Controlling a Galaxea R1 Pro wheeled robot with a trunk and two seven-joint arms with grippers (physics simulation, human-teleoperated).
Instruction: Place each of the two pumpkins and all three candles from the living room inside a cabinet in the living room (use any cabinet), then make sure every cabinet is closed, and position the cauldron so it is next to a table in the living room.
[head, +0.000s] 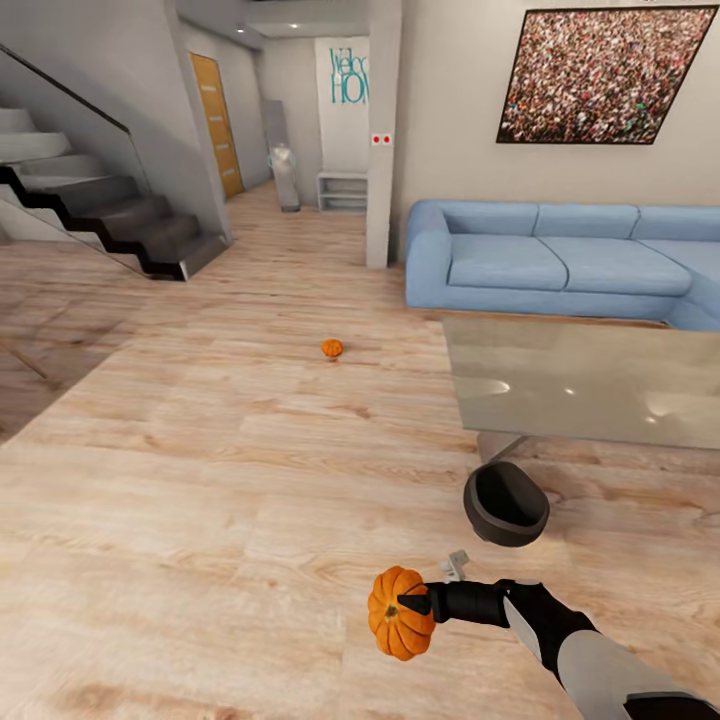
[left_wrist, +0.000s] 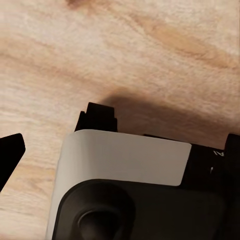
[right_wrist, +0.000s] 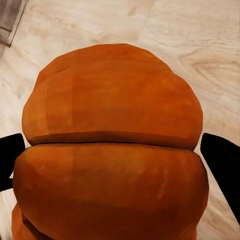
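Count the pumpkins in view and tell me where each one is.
2. One pumpkin is held in the right pincer above the wooden floor. The other pumpkin sits on the floor farther ahead, left of the blue sofa.

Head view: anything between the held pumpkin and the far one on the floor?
Nothing: bare wood floor between held pumpkin and far pumpkin, head view.

Teal cut-off "Welc… HO…" on wall sign (head: 349, 75)

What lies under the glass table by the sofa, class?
Through the glass table, no wood floor shows; there is a dark table leg at its near edge. The black cauldron stands beside that edge, not beneath. Reflections blur the far part.
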